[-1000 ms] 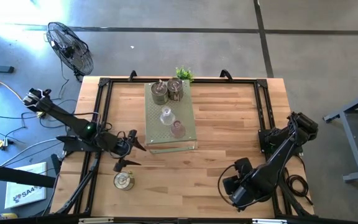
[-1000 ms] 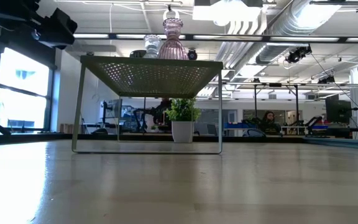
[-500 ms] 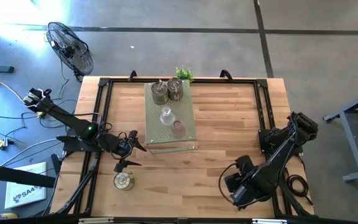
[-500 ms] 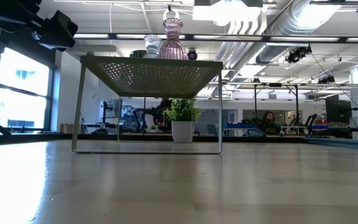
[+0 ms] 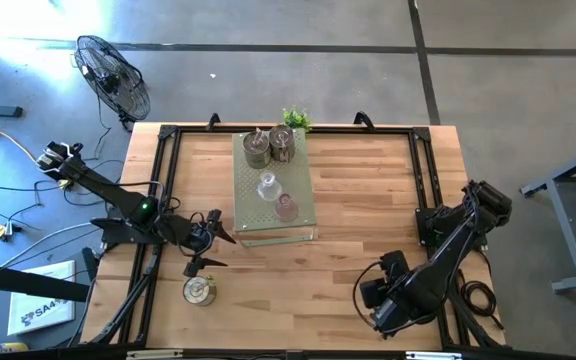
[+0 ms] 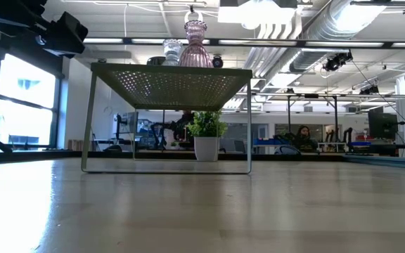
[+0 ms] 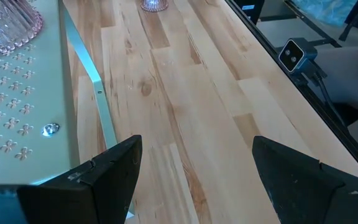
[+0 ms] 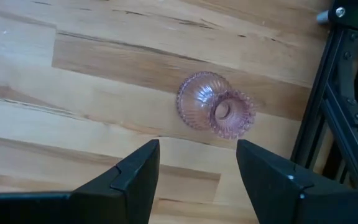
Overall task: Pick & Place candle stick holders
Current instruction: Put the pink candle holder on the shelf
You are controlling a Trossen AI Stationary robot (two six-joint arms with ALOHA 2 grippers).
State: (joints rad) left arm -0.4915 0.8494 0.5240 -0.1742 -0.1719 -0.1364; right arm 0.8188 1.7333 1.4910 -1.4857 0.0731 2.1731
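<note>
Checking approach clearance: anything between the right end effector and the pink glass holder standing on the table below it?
Nothing visible. In the right wrist view the right end effector is open, and the pink glass holder stands upright on bare wood just ahead of the fingers. The frame rail sits beside it, not between.

Two dull metal holders standing upright side by side. Clear glass holder and pink glass holder standing upright just in front of them, pink one lying ahead of left fingers, off to their side. Third metal holder sitting upright near left fingers. Second pink ribbed holder standing upright, just beyond right fingers, between them.
</note>
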